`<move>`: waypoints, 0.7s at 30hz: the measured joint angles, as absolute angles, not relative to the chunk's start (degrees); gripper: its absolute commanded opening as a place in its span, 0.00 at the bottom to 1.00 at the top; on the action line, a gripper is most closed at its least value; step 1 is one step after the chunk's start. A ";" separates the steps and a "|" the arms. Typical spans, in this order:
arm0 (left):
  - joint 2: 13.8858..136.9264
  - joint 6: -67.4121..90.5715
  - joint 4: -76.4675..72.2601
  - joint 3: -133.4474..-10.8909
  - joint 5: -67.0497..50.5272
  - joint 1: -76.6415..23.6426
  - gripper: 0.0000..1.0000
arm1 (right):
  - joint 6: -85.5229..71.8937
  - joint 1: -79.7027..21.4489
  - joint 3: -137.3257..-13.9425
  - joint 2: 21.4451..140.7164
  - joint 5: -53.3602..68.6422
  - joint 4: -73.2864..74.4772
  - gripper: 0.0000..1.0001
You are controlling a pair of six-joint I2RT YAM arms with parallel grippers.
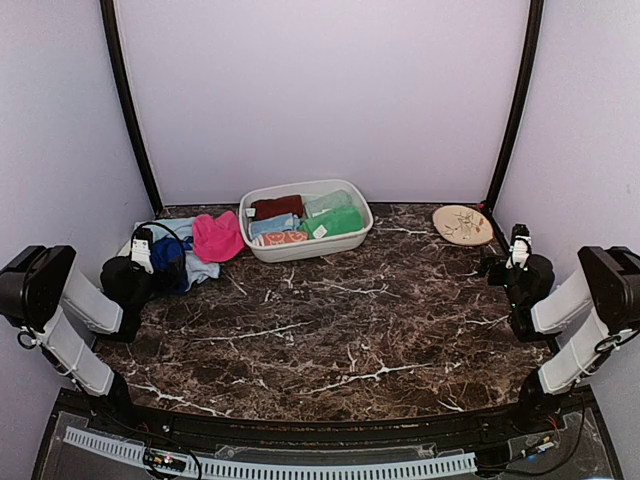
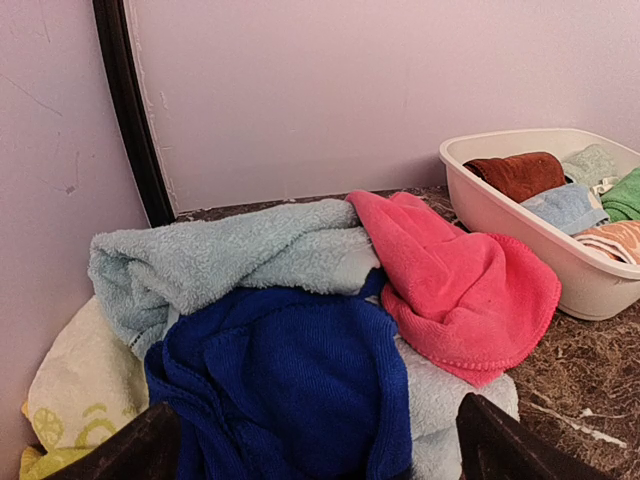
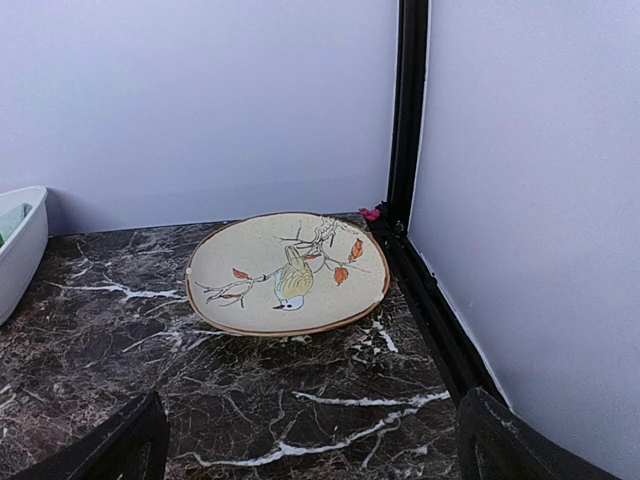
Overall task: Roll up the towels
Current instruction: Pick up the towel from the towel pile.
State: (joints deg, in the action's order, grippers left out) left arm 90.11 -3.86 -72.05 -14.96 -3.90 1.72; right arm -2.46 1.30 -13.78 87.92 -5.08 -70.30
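Left gripper (image 2: 318,430) gapes empty at the towels (image 2: 290,370) heaped in the worktop's (image 1: 350,330) far left corner; right gripper (image 3: 312,420), equally spread, faces the plate (image 3: 290,270) far right.

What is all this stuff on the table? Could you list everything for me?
pink towel: one, bright pink, on the heap in the far left corner
royal blue towel: one, deep blue, front of that heap
pale blue towels: two, light blue, one at the back of the heap, one under the pink and royal blue towels
printed cloth: one, cream with green print, heap's left edge
tub: one, white, far middle of the table
tub towels: at least five, dark red, pale green, pale blue, green, orange-patterned, inside the tub
plate: one, tan with a painted bird, far right corner
table: one, dark brown marble, under everything
left gripper: one, black, open, facing the heap
right gripper: one, black, open, facing the plate
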 measured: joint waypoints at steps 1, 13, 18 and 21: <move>90.11 -3.84 -72.05 -14.96 -3.88 1.72 0.99 | -2.46 1.30 -13.78 87.92 -5.08 -70.30 1.00; 89.06 -3.77 -67.35 -16.34 -3.64 1.74 0.99 | -3.25 1.30 -14.41 86.52 -6.85 -66.78 1.00; 82.63 -4.08 -40.03 -33.63 -5.02 2.24 0.99 | -5.82 1.30 -23.35 76.36 -11.97 -48.01 1.00; 80.20 -4.91 -25.87 -44.47 -9.13 3.29 0.99 | -8.14 1.30 -30.68 71.26 -12.80 -38.06 1.00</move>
State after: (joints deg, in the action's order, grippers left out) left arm 80.20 -4.91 -25.87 -44.47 -9.13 3.29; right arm -8.14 1.30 -30.68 71.26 -12.80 -38.06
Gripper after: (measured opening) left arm 0.990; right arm 0.999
